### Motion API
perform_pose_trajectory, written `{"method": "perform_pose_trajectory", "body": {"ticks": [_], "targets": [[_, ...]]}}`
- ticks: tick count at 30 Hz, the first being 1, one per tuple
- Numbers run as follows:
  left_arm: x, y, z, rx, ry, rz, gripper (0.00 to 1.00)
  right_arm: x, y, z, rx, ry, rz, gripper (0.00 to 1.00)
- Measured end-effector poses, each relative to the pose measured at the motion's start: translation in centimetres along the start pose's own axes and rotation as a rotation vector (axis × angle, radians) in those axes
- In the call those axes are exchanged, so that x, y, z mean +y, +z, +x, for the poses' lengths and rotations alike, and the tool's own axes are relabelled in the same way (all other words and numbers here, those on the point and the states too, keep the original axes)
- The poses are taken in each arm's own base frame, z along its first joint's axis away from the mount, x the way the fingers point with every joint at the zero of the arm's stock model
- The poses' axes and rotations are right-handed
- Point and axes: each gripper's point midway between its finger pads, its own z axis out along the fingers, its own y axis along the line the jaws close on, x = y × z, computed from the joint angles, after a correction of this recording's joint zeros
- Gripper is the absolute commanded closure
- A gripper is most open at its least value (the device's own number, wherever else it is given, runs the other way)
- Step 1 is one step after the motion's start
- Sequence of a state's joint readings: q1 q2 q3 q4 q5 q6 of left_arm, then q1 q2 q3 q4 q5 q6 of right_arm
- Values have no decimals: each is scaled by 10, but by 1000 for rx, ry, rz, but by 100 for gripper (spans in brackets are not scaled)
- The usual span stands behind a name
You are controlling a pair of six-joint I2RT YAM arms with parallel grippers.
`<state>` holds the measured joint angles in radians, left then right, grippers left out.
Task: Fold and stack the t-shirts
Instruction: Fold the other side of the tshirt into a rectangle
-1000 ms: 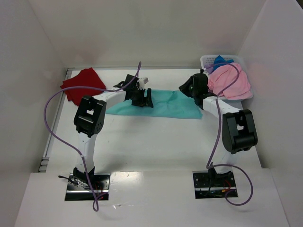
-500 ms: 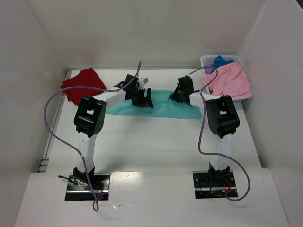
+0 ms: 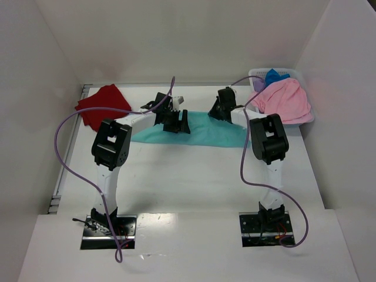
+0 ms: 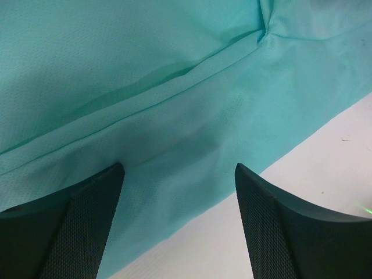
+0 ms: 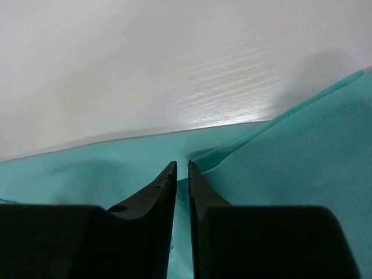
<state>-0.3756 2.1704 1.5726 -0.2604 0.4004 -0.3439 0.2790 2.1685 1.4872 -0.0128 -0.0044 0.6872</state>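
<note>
Folding barely begun: teal t-shirt (image 3: pixel 205 132) spread on tabletop (image 3: pixel 176 176), right fingers (image 5: pixel 158 196) pinching its far edge, left fingers (image 4: pixel 96 206) open above it; pink t-shirt (image 3: pixel 286 100) in basket (image 3: pixel 254 73)

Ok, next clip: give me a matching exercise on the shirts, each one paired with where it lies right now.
Things:
1. teal shirt
2. red shirt
3. pink shirt
4. blue shirt

Places:
A. bunched at the far left of the table
B. heaped on top of the basket
C. spread out mid-table
D. poking up at the basket's far side

Pairs: 1-C, 2-A, 3-B, 4-D
</note>
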Motion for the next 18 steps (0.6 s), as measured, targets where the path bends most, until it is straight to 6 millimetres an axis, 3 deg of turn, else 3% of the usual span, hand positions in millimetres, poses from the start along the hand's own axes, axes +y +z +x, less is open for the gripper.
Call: {"method": "perform_pose_trajectory", "body": {"ticks": [5,10,13,14,15,16,18], "targets": [[0,0,0,0,0,2,12,-4,2,1,4,-15,19,77],[-1,-1,0,1,0,7,11,2,-8,-13,-23,-36,10,51],[-3,-3,-1,1,4,9,7,16,-29,-40,-73,-49,-31,35],[-4,-5,0,5,7,5,0,22,-41,-54,-102,-52,-47,30],[-3,-6,1,10,7,0,0,28,-54,-72,-140,-56,-64,24],[-3,-10,1,16,20,-7,0,39,-77,-98,-199,-64,-91,12],[0,-19,1,25,32,-23,0,52,-102,-124,-266,-76,-123,5]]}}
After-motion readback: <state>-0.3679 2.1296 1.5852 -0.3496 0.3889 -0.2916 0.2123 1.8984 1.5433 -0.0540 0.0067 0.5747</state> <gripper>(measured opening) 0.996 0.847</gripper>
